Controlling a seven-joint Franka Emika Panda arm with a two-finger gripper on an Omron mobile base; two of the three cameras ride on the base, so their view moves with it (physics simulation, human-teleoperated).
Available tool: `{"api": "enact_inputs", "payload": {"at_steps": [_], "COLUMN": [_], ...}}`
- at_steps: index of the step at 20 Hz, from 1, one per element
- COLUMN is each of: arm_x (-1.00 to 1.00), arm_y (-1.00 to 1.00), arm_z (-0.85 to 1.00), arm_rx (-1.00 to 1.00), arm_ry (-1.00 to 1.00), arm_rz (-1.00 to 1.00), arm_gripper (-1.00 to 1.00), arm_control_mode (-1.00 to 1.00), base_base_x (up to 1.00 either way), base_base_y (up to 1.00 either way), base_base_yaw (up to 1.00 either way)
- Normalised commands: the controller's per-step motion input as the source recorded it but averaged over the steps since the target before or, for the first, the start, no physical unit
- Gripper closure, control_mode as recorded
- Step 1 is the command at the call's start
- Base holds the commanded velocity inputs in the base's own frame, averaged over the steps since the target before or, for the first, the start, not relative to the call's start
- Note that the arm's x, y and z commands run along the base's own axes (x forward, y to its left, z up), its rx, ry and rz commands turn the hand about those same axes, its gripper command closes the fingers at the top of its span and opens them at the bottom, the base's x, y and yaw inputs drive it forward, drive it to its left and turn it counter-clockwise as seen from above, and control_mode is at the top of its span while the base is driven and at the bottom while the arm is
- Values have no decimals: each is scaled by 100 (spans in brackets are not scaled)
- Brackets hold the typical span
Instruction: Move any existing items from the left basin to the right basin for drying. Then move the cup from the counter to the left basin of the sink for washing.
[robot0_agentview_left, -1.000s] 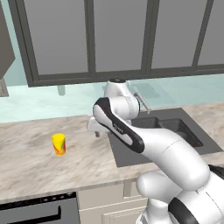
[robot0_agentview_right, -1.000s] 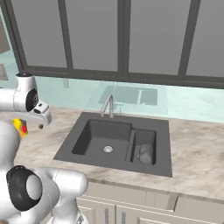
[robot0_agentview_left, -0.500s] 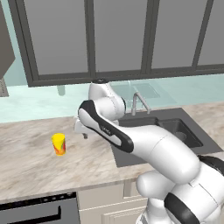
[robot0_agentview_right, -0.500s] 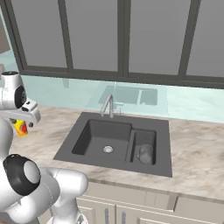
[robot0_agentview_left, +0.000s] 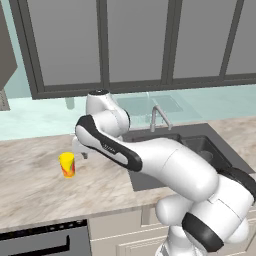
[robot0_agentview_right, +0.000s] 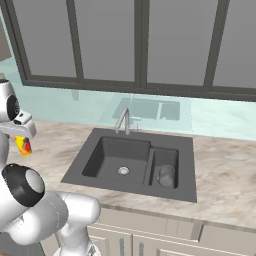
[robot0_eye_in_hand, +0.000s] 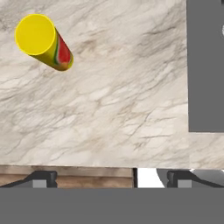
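Note:
The yellow cup (robot0_agentview_left: 67, 164) with red-orange patches stands upright on the beige counter (robot0_agentview_left: 35, 185), left of the sink (robot0_agentview_right: 135, 160). My gripper (robot0_agentview_left: 80, 150) hangs just right of the cup and a little above it. In the hand view the cup (robot0_eye_in_hand: 43, 41) lies at the upper left, and the gripper (robot0_eye_in_hand: 111, 178) is open with nothing between its fingertips (robot0_eye_in_hand: 43, 178). The small dark grey cylinder (robot0_agentview_right: 166, 176) sits in the narrow right basin (robot0_agentview_right: 165, 157). The left basin (robot0_agentview_right: 112, 155) holds just its silver drain (robot0_agentview_right: 123, 170).
A slim curved faucet (robot0_agentview_right: 122, 119) rises behind the sink. The sink's rim (robot0_eye_in_hand: 205, 65) shows at the right of the hand view. Bare marble counter lies between the cup and the sink. Dark cabinets hang above the backsplash.
The arm has swung left, away from the sink, and the gripper now hangs close beside the cup. The cup and the grey cylinder have not moved.

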Motion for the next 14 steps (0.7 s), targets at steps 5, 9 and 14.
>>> {"api": "enact_inputs", "payload": {"at_steps": [5,9,14], "arm_x": [11,23,32], "arm_y": [34,17,7], "arm_z": [0,0,0], "arm_rx": [-2,-1,0], "arm_ry": [0,0,0], "arm_rz": [0,0,0], "arm_gripper": [-100,-100,-100], "arm_control_mode": [-100,-100,-100], "base_base_x": [0,0,0], "base_base_y": [0,0,0], "base_base_yaw": [0,0,0]}}
